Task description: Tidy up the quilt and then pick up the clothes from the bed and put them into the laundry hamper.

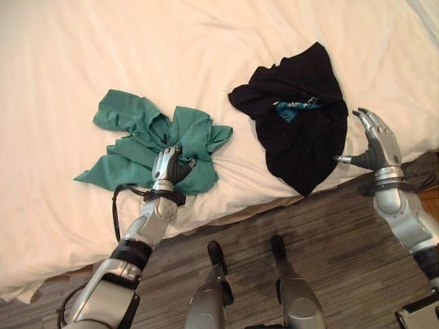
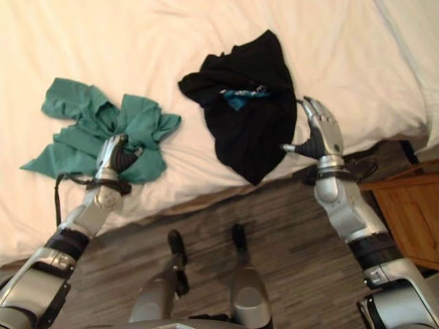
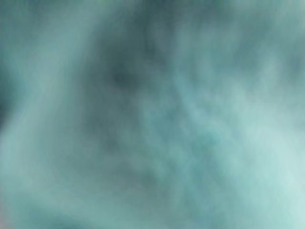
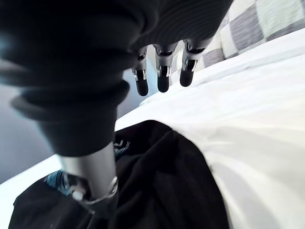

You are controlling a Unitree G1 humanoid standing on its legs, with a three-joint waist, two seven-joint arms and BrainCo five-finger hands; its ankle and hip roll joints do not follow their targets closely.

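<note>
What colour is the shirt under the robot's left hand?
Teal green shirt, under the left hand; clearest in the left eye view.

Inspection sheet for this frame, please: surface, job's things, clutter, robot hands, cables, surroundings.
Surface: bed under a cream quilt, lightly wrinkled.
Job's things: green garment crumpled near the bed's edge; black garment with a blue patch, its lower end near the edge. No hamper seen.
Clutter: nothing seen.
Robot hands: left robot hand pressed into the green garment, fingers hidden in the cloth; right robot hand open beside the black garment, thumb close to it, holding nothing.
Cables: black cables looping near both robot wrists.
Surroundings: grey wood-look floor; wooden furniture on the robot's right.
</note>
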